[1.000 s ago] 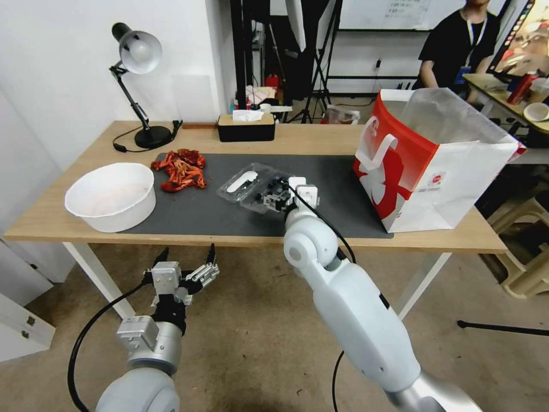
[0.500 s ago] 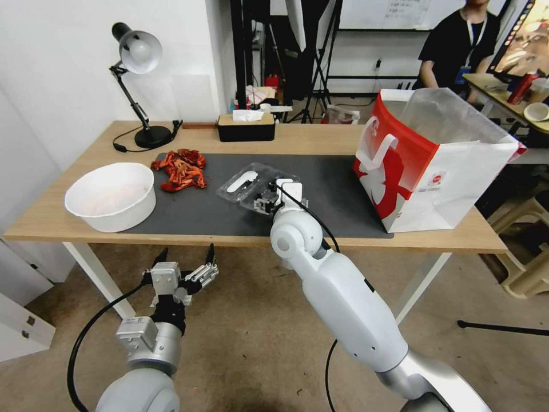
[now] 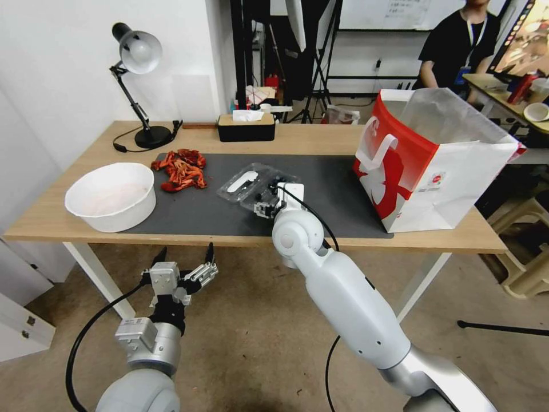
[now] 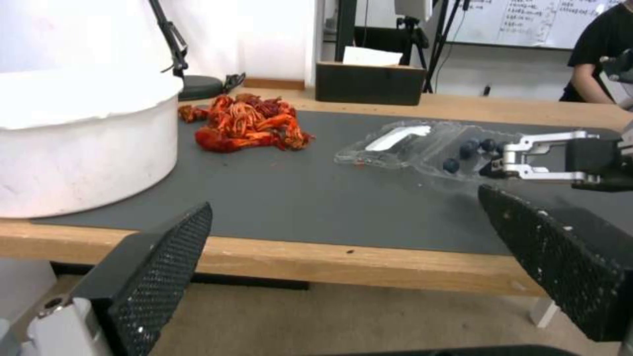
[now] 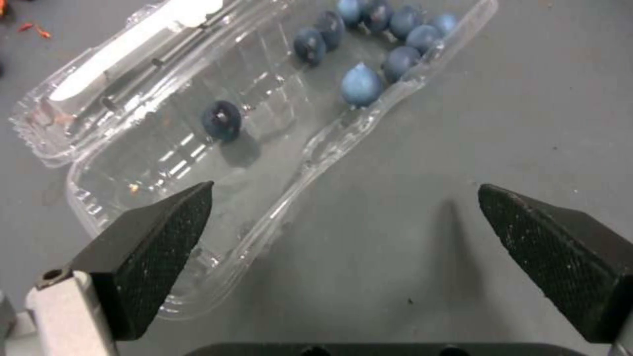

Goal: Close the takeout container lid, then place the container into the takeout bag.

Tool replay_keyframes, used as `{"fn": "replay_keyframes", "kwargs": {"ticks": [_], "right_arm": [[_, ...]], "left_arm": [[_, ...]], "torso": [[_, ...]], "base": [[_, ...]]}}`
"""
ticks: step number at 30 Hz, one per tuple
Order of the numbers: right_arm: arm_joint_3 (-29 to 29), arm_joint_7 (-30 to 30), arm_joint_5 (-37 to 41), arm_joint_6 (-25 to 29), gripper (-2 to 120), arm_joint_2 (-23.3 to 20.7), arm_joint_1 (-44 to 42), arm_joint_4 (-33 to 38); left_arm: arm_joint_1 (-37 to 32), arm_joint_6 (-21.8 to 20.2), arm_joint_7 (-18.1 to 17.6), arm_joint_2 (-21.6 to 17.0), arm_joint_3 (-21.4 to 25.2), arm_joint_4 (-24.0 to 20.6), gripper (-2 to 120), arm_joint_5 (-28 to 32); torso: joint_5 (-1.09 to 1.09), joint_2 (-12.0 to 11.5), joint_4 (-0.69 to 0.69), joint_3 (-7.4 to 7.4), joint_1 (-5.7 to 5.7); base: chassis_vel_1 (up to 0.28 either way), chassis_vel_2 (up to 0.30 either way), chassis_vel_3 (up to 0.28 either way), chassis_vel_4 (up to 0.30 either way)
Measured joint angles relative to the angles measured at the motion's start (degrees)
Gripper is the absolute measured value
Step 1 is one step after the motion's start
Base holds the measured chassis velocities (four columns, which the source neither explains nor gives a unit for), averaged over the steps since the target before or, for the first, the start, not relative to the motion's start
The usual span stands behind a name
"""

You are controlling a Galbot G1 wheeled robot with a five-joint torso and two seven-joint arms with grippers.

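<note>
The left end effector (image 3: 184, 273) is idling open above the level of the surface (image 3: 320, 140). The right end effector (image 3: 267, 203) is hovering spread over the container (image 5: 217, 148), whose lid (image 5: 132, 59) is lying flat to its left. Pressing the thin rim may tip it, spilling berries (image 5: 361, 85). The bag (image 3: 434, 166) is standing well right.

In the head view the right arm's white wrist covers the near corner of the small clear plastic clamshell takeout container (image 3: 264, 189), and the right tool (image 3: 264, 206) there is too small to read how its jaws stand. The large red-and-white paper takeout bag (image 3: 434, 166) hides the counter's (image 3: 86, 229) far right corner. In the right wrist view the clear hinged lid (image 5: 132, 59) with its white oblong piece runs off the picture's edge.
</note>
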State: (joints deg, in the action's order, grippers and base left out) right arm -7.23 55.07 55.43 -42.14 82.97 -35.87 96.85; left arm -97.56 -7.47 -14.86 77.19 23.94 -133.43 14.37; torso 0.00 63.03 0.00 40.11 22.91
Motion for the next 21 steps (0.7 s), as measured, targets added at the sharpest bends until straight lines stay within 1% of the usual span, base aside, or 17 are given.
{"fn": "replay_keyframes", "kwargs": {"ticks": [21], "right_arm": [[0.9, 1.1, 1.4, 0.0, 100, -3.1, -0.3, 0.2]], "left_arm": [[0.6, 1.0, -0.5, -0.2, -0.3, 0.8, 100, 0.0]], "torso": [[0.0, 0.0, 0.0, 0.0, 0.01]], "base": [[0.0, 0.0, 0.0, 0.0]]}}
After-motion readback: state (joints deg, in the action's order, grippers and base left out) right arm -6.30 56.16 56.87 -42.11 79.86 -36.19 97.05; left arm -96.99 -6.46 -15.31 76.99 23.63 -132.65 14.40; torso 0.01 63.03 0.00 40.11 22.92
